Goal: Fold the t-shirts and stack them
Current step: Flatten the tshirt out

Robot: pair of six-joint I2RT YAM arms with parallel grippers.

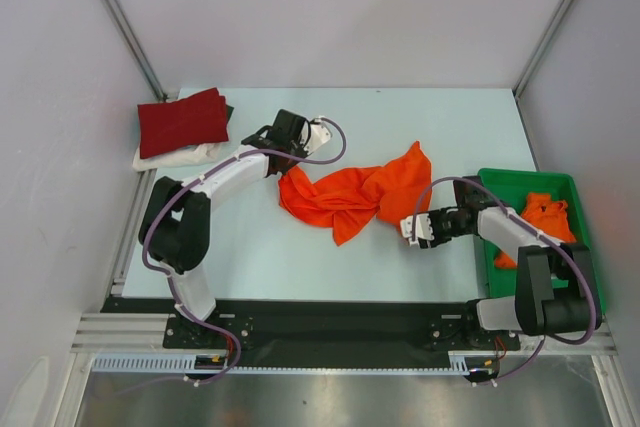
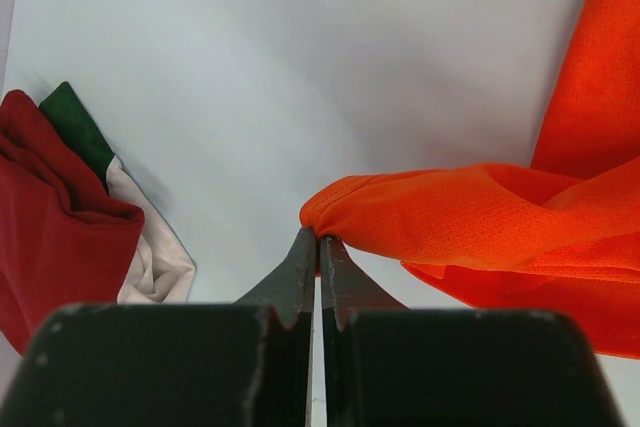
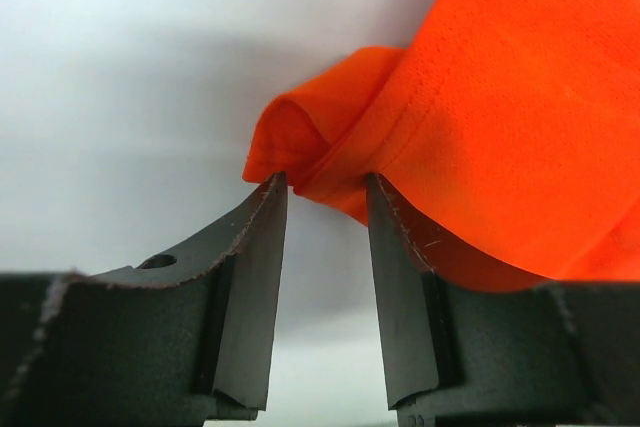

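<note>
Pinched in closed left hand (image 2: 319, 238): crumpled bright orange cloth t-shirt (image 2: 480, 222); right hand (image 3: 326, 179) half-open at hem, nothing gripped; deeper bite advised.

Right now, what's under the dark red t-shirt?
A white t-shirt and a green cloth edge peek out beneath the dark red t-shirt; the rest of both is covered.

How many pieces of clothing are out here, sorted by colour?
Orange t-shirts: 2, the second in the green bin
Dark red t-shirt: 1
White t-shirt: 1
Dark green cloth, only an edge showing: 1
Total: 5
</note>
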